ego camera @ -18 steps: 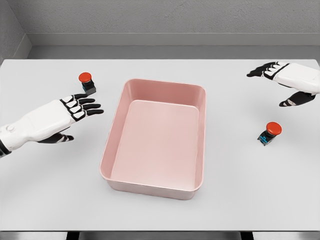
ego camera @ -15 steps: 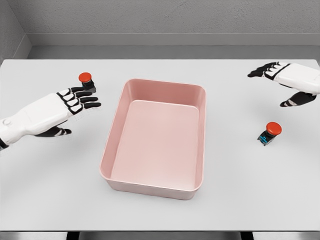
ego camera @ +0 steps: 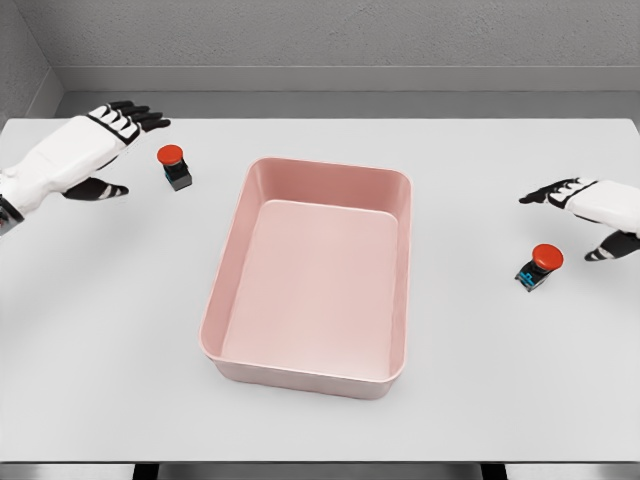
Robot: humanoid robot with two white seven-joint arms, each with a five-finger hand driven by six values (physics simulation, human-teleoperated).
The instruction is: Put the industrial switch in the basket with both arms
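Two industrial switches with red round buttons on dark bases stand on the white table. One switch (ego camera: pixel 175 167) is left of the pink basket (ego camera: pixel 228 265), the other switch (ego camera: pixel 539 266) is to its right. My left hand (ego camera: pixel 112 140) hovers open up and to the left of the left switch, fingers spread, apart from it. My right hand (ego camera: pixel 580 215) is open at the right edge, just above and right of the right switch, not touching it. The basket holds nothing.
The white table (ego camera: pixel 110 340) runs to a grey wall at the back and to its front edge at the bottom of the view.
My left hand has swung back and to the left, from below the left switch to above and behind it. My right hand has dropped from the far right corner toward the right switch.
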